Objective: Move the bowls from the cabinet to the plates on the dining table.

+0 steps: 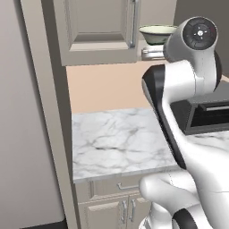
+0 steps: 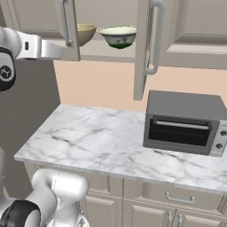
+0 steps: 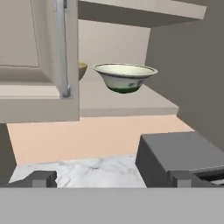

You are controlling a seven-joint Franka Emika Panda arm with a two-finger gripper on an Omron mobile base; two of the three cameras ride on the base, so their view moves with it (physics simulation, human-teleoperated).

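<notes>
Dark two-finger gripper (image 3: 112, 178) spread wide, empty; cream, green-bottomed ceramic bowl (image 3: 125, 77) straight ahead, higher, on grey-beige cabinet (image 3: 127, 101) shelf.

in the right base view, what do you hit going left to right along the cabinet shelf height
arm → left door handle → olive bowl → green-banded bowl → right door handle
</notes>
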